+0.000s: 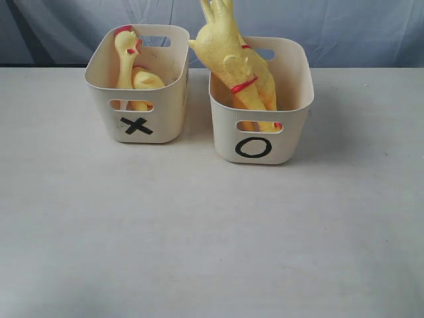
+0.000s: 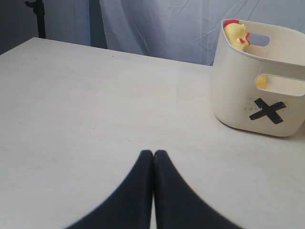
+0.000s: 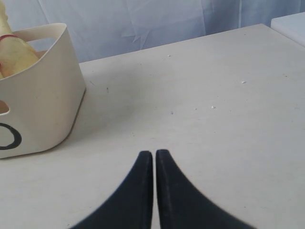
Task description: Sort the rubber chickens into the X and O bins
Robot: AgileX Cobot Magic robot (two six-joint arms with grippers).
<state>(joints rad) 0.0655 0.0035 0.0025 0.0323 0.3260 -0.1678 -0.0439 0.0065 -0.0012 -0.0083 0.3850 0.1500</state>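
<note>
Pointing forward low over the table (image 2: pixel 86 95), left fingers (image 2: pixel 138 195) pressed together, right fingers (image 3: pixel 138 195) likewise, both empty

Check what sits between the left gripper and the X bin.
Nothing. In the left wrist view, only bare table runs from the left gripper to the X bin.

A black X (image 1: pixel 136 126) is drawn on the front wall of the left cream tub (image 1: pixel 165 99); a black O (image 1: pixel 253 147) marks the front of the right tub (image 1: pixel 295 126); no other writing shows.
</note>
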